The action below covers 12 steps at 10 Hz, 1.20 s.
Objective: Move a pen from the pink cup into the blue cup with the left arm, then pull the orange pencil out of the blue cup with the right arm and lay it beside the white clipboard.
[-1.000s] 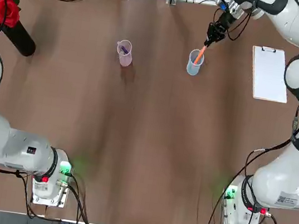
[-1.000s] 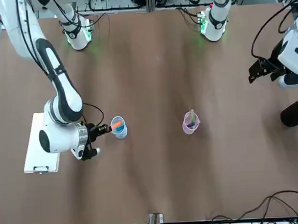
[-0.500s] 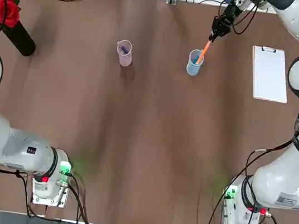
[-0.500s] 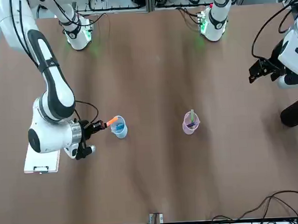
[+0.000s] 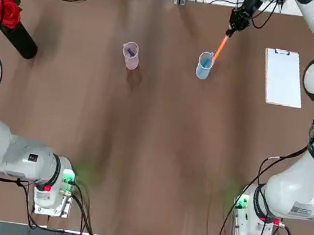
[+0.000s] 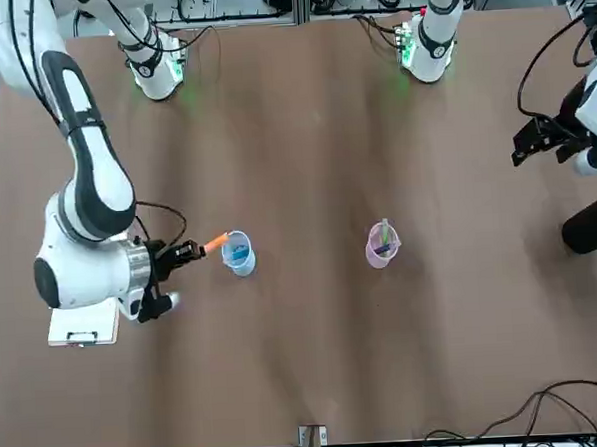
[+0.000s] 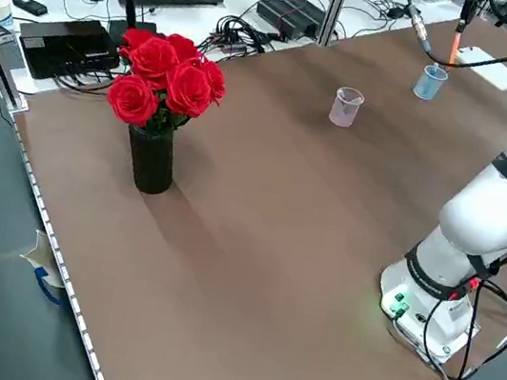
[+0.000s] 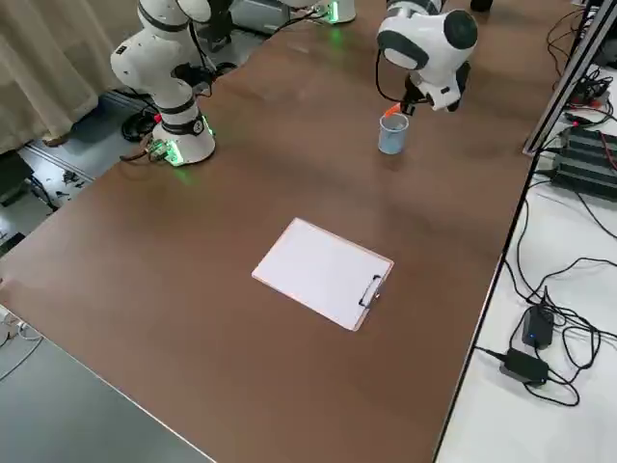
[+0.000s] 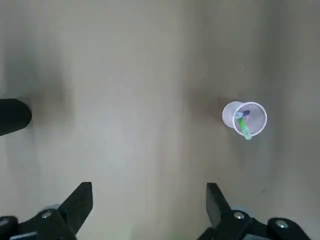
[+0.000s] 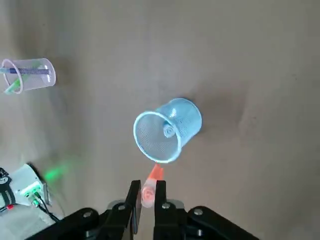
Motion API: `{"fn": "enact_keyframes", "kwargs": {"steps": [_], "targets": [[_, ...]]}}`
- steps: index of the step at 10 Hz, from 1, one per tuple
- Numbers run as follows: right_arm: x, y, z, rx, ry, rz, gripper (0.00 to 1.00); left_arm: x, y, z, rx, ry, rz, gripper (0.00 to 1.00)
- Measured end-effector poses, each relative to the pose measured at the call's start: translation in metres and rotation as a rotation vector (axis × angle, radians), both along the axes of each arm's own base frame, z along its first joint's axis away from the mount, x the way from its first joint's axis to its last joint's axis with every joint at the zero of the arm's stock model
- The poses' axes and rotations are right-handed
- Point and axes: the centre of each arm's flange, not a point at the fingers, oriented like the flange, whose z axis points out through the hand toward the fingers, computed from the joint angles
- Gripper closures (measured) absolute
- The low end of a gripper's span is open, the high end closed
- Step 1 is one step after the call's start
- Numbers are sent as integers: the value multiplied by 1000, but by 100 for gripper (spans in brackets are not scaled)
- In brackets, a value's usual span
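The right claw (image 5: 228, 33) is shut on the orange pencil (image 5: 220, 48), and we're at the far side of the desk (image 5: 152, 152)! The pencil slants up from the rim of the blue cup (image 5: 202, 70); whether its low end is fully clear, we can't tell. The left claw (image 9: 150, 188) stands wide open and holds nothing, over at the left by the black vase (image 5: 22, 40).

So where are we? The blue pen (image 5: 207, 61) leans inside the blue cup, so we'd call the left arm's share done, and we judge this to be the pull-out of the pencil. Next we want a clean lift past that rim, no snag and no tipped cup, then a swing right to the white clipboard (image 5: 283, 78) and a gentle lay-down beside it, not on top.

Now our count! Two claws, two cups: one blue, and one pink cup (image 5: 130, 60) to its left. One orange pencil, one blue pen. In the pink cup, one purple pen (image 5: 130, 52) and one green pen (image 9: 244, 127). One clipboard, one vase.
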Motion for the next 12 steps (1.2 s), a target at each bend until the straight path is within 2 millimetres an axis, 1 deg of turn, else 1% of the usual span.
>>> {"fn": "enact_keyframes", "kwargs": {"steps": [1, 2, 4, 6, 7, 8, 9, 10, 11, 12], "targets": [[2, -15, 10, -11, 16, -1, 85, 0, 0, 0, 0, -1, 0, 0], [1, -31, 14, -29, 46, -2, 85, 0, 0, 1, 0, -1, 0, 0], [-2, -67, 6, -148, 89, 10, 85, -1, 0, 1, 0, -2, 0, 0], [-2, -90, -7, -319, 83, 49, 85, -1, 0, 1, 0, -2, 0, 0], [-1, -101, -18, -379, 91, 63, 85, -1, 0, 1, 0, -2, 0, 0], [1, -115, -36, -413, 108, 70, 85, -1, 0, 1, 0, -2, 0, 0], [4, -133, -59, -431, 118, 81, 85, -1, 0, 1, 0, -2, 0, 0], [7, -154, -82, -437, 124, 92, 85, -1, 0, 1, 0, -2, 0, 0], [9, -171, -102, -440, 127, 96, 85, -1, 0, 1, 0, -3, 0, 0], [10, -183, -116, -443, 122, 97, 85, -1, 0, 1, 0, -2, 0, 0]]}}
